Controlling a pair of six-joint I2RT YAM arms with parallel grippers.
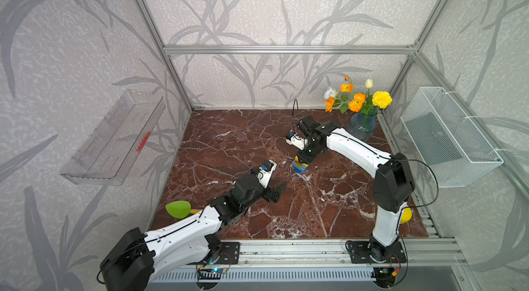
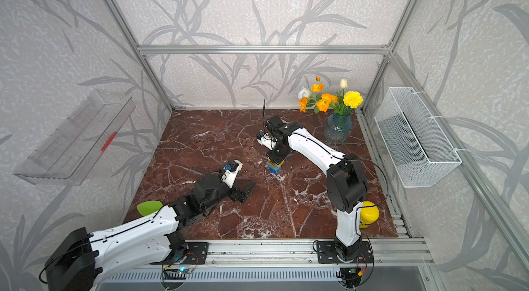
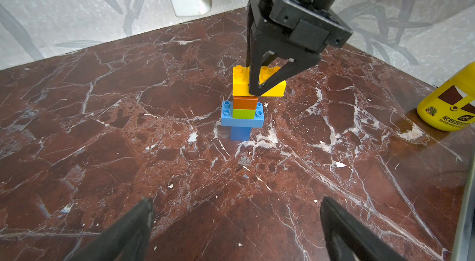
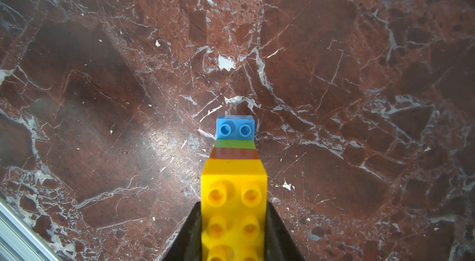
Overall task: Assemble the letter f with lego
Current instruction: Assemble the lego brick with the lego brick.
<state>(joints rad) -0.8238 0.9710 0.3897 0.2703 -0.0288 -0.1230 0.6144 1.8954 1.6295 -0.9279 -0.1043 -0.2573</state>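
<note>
The lego stands as one stack (image 1: 300,167) (image 2: 274,167) mid-table in both top views. In the left wrist view a small blue brick (image 3: 240,134) is at the base. Above it come a long blue brick (image 3: 226,121), a green brick (image 3: 243,113), an orange brick (image 3: 245,102) and a long yellow brick (image 3: 240,83) on top. This stack is the letter f. My right gripper (image 3: 257,90) (image 4: 233,205) (image 1: 303,158) reaches down from above, shut on the yellow brick (image 4: 232,177). My left gripper (image 3: 237,203) (image 1: 278,190) is open and empty, well above the table to the left of and nearer than the stack.
A yellow bottle (image 3: 447,103) (image 1: 406,215) stands at the near right, behind the right arm's base. A blue vase of flowers (image 1: 362,126) is at the back right. A green leaf-shaped object (image 1: 178,208) sits at the table's left edge. A wire basket (image 1: 449,137) hangs on the right wall.
</note>
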